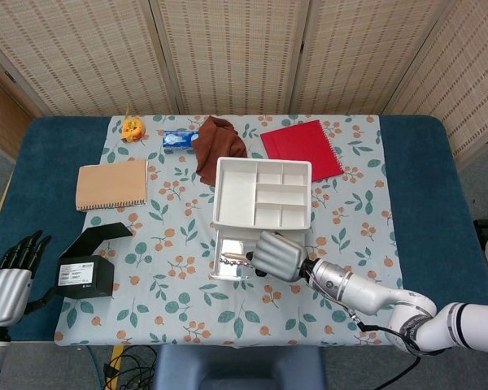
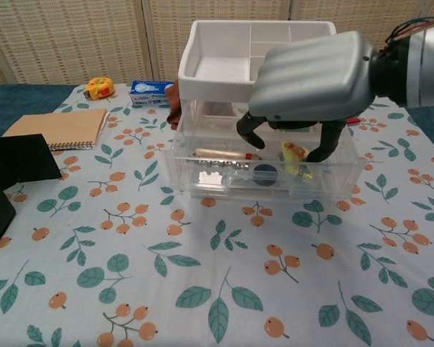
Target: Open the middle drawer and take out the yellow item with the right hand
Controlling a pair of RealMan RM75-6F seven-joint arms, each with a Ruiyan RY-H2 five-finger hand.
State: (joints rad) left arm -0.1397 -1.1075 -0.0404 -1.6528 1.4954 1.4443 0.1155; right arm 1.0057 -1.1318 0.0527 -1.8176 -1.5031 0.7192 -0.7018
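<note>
right hand — curled down into open middle drawer, fingertips touching yellow item, grip unclear | left hand — spread, holding nothing, near-left bench edge

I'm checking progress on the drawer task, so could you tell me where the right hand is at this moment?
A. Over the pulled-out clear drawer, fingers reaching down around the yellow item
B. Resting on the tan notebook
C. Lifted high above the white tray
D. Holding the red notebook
A: in the chest view the right hand hangs over the open clear drawer, its fingers reaching down beside the yellow item.
</note>
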